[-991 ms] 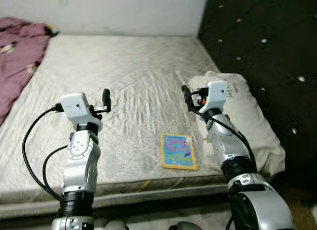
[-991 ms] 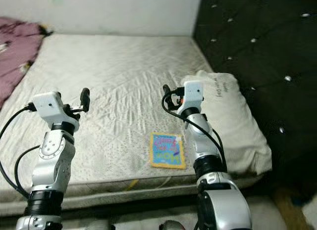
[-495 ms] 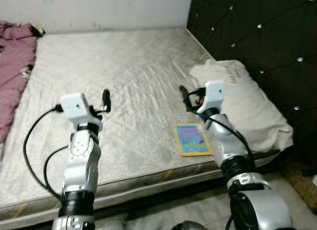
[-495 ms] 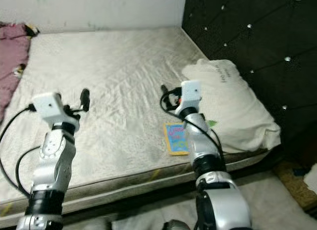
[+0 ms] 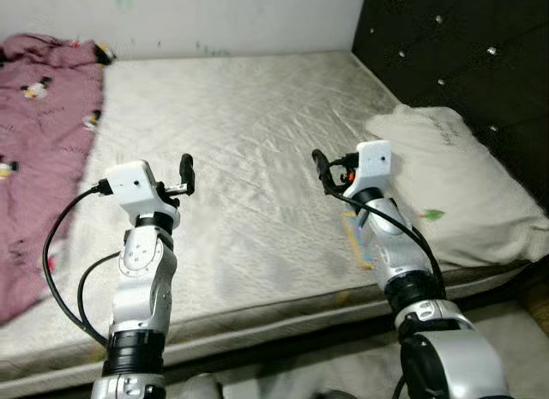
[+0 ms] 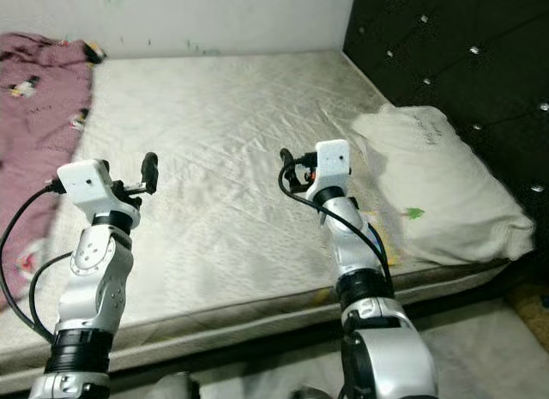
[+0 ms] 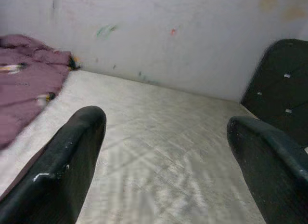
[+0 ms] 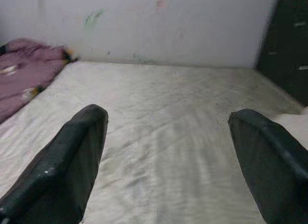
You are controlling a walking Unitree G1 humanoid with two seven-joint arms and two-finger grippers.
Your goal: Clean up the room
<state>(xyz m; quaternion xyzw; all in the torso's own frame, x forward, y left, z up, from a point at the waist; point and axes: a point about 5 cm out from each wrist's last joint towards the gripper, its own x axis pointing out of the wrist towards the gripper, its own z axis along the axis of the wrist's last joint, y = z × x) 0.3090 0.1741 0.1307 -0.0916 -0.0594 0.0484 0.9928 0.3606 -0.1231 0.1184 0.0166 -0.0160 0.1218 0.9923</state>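
Observation:
Both arms are raised over a bare grey-white mattress [image 5: 249, 142]. My left gripper [image 5: 185, 167] hangs open above the mattress's left half, holding nothing; its wrist view shows the two black fingers [image 7: 72, 161] spread wide. Over the right half my right gripper [image 5: 319, 163] is open and empty too, fingers [image 8: 72, 156] apart. A small colourful booklet [image 5: 354, 234] lies flat near the mattress's front edge, partly hidden behind my right forearm. A crumpled pink blanket [image 5: 43, 159] with small printed figures covers the left side of the bed. At the right end rests a white pillow [image 5: 455, 184].
A black tufted headboard [image 5: 463, 47] stands behind the pillow on the right. A pale, marked wall [image 5: 214, 13] runs along the far side of the bed. The mattress's front edge [image 5: 274, 309] is just before me, with light floor below it.
The camera has swung left: more of the pink blanket shows, and the pillow and booklet sit further right, the booklet now partly behind my right arm. Both arms keep their pose.

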